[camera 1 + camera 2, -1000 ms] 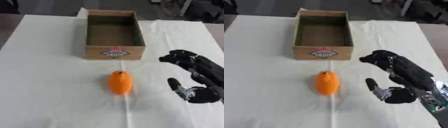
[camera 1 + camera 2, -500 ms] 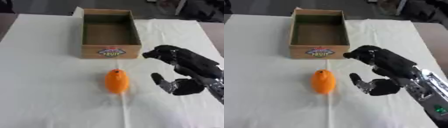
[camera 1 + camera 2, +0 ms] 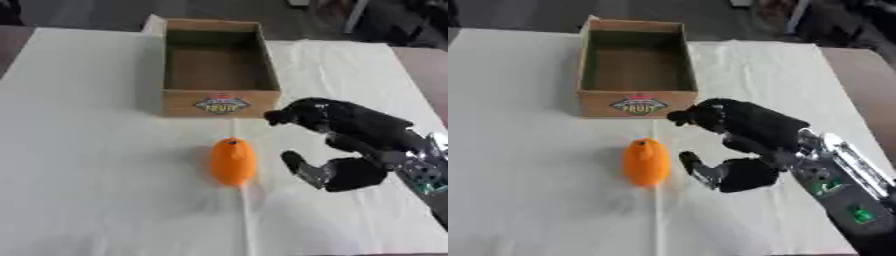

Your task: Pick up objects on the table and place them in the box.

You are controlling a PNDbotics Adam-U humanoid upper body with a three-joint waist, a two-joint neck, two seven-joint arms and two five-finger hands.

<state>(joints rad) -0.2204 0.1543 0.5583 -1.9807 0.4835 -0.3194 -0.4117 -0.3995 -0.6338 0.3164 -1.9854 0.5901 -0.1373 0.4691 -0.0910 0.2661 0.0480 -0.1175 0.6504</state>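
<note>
Since a second ago, our right hand (image 3: 346,145) has slid left across the tabletop (image 3: 96,165) toward the orange fruit (image 3: 232,161). Its fingers and thumb are spread apart, holding nothing, and it is just beside the fruit, not touching yet. We think the reach is the step now. To do it well, we should bring the fingers over the far side and the thumb to the near side, then close. We see the cardboard box (image 3: 220,100) beyond the fruit, with nothing in it. Our left hand does not show.
</note>
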